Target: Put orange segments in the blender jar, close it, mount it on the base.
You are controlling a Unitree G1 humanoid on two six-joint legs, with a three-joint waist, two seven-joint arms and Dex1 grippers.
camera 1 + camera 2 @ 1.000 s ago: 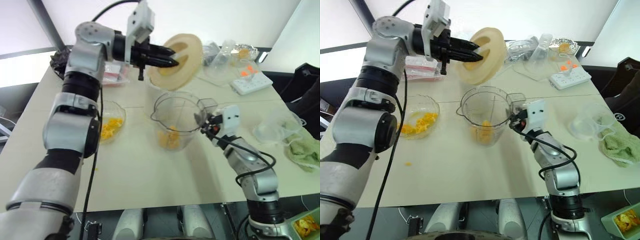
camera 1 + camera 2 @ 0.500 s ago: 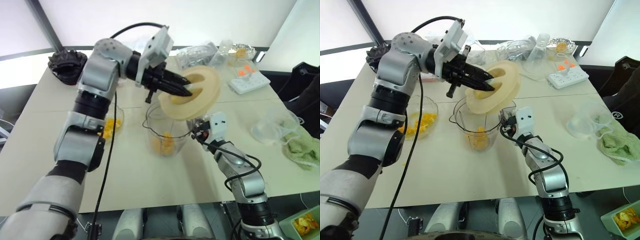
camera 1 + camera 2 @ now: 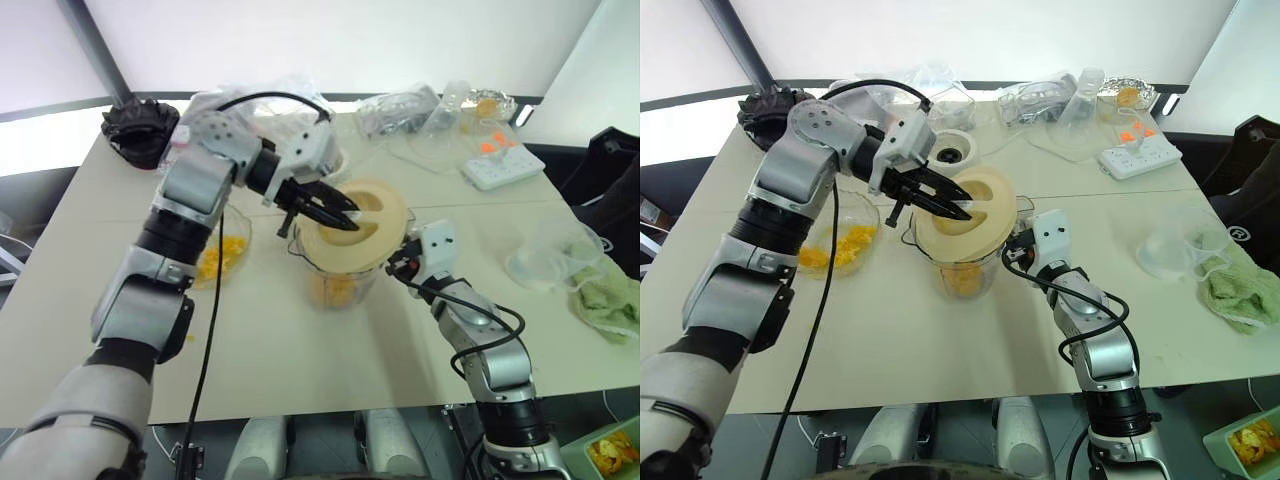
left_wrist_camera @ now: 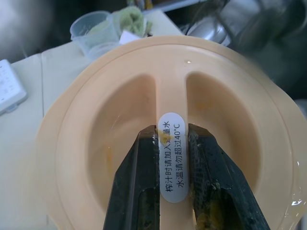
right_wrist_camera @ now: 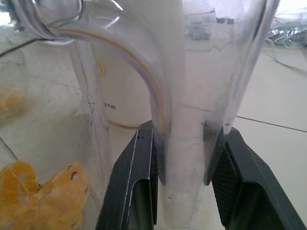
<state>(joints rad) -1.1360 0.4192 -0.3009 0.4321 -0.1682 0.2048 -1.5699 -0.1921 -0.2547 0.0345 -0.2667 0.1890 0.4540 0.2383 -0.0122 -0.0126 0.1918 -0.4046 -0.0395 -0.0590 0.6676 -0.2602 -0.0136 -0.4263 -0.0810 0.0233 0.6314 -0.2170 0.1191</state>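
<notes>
1. Nearest, the right gripper [image 3: 1018, 247] reaches in from the table's [image 3: 940, 350] front edge, its fingers [image 5: 139, 187] clamped on the side handle [image 5: 184, 143] of the blender jar [image 3: 962, 270]; the jaws stand narrow, one to each side of the handle.
2. Centrally, the jar stands upright mid-table with orange segments [image 5: 43, 201] heaped in its bottom. By my judgement the clear plastic is stiff, light and smooth, so the handle is the sound place to hold it; pinching the wall would slip.
3. Above it, the left gripper [image 3: 345, 215] holds the cream lid [image 3: 365, 232], shut on the lid's central tab [image 4: 171, 158]. The lid sits tilted over the jar's mouth; whether its rim has seated I cannot tell.
4. The lid looks rigid and light, and the tab is its only grip. Juice and pulp smear the fingertips [image 4: 144, 143], so it may slide.
5. Leftward, a glass bowl [image 3: 845, 240] holds more segments, and one stray piece [image 3: 780, 283] lies on the table beside it.
6. Further back, the white base [image 3: 952, 152] stands behind the left arm, its dark socket showing and its body partly hidden by the arm.
7. Toward the far right corner lie a white power strip [image 3: 1138, 150] and clear plastic clutter too jumbled to name; a clear cup [image 3: 1175, 245] and green cloth [image 3: 1240, 290] sit at the right edge.
8. Hidden: the jar's blade, and its spout under the lid.
</notes>
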